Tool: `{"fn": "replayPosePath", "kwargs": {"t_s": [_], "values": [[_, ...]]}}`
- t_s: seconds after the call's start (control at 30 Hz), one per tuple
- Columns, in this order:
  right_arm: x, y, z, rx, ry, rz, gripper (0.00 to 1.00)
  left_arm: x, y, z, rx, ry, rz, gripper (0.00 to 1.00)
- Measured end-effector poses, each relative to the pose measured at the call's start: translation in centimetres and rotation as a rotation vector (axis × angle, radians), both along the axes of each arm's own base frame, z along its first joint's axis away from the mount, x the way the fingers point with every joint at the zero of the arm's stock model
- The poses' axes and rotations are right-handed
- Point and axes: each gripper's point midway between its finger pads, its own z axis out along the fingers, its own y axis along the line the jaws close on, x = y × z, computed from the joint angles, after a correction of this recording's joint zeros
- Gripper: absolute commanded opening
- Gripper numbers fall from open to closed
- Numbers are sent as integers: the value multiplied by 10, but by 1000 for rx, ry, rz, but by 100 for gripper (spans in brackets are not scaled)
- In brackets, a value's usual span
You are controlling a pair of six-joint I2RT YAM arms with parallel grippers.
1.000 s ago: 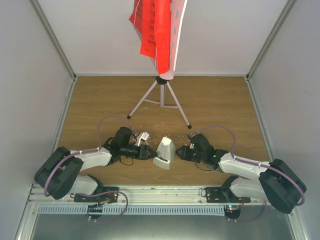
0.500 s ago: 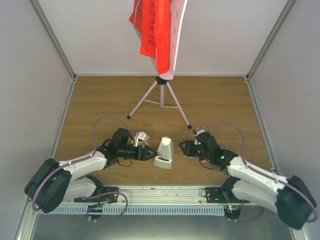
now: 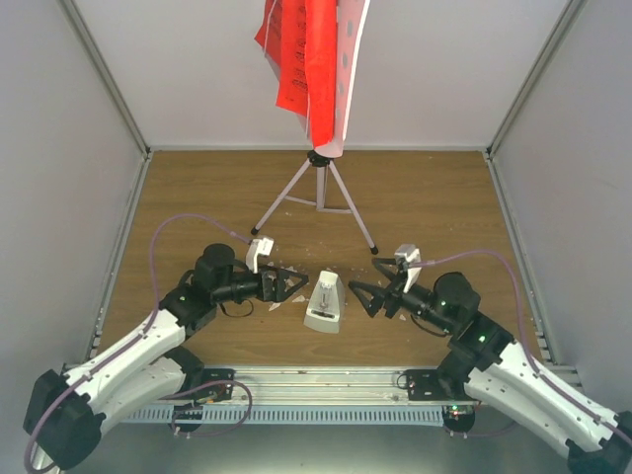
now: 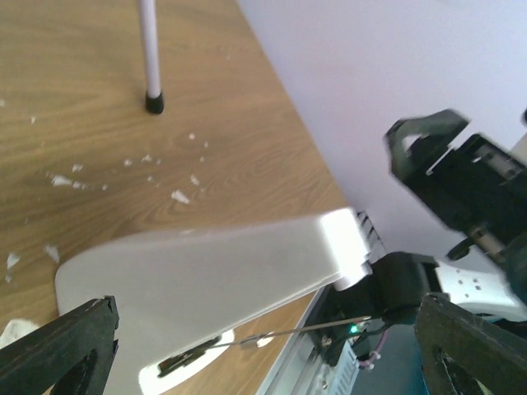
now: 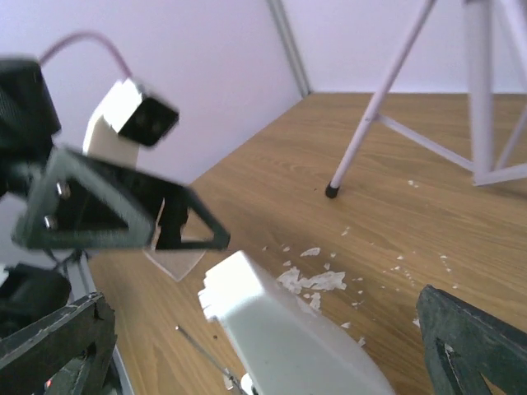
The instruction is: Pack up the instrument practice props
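The small white pyramid-shaped metronome [image 3: 326,301] stands on the wooden table between both arms, its thin pendulum rod [image 4: 329,331] showing. My left gripper [image 3: 294,286] is open just left of it, not gripping. My right gripper [image 3: 361,297] is open just right of it. In the left wrist view the metronome [image 4: 206,276] fills the gap of my open left gripper [image 4: 263,309]. In the right wrist view the metronome [image 5: 284,333] lies ahead of my open right gripper [image 5: 263,329]. Behind stand the pale perforated music-stand plate [image 3: 350,69], red ribbed sheets [image 3: 304,59] and silver tripod legs [image 3: 318,197].
Small white crumbs [image 3: 296,259] lie scattered on the wood around the metronome and under the tripod. A thin pale flat piece [image 5: 174,262] rests on the table below the left gripper. White walls enclose the table on three sides; a metal rail [image 3: 316,380] runs along the near edge.
Both grippers have opened wide and drawn back a little from the metronome, which stays standing in place. Both arms have lifted and their elbows have swung outward.
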Motion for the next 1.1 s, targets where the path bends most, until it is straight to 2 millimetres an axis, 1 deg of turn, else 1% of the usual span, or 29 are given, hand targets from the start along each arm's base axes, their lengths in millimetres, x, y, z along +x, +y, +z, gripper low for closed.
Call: {"fn": "replayPosePath", "kwargs": {"t_s": [0.1,0.2,0.33,0.53,0.73,0.83,0.97,1.1], "values": [[-7,14,-5,-58,-61,66,100,3,1,22,-16,-38,13,99],[-10,26,-12,-109,-109,97,100,4,3,30,-19,-51,26,99],[-18,40,-28,-161,-162,132,100,3,5,24,0,-24,34,99],[-32,59,-58,-241,-210,167,100,3,5,18,15,-4,37,99],[-27,67,-76,-332,-247,118,100,3,5,13,24,10,37,99],[-22,68,-84,-377,-256,78,100,4,4,12,28,16,37,99],[-12,65,-87,-398,-259,18,100,4,4,11,29,18,36,99],[-8,63,-87,-404,-261,-9,100,4,4,11,29,18,36,99]]}}
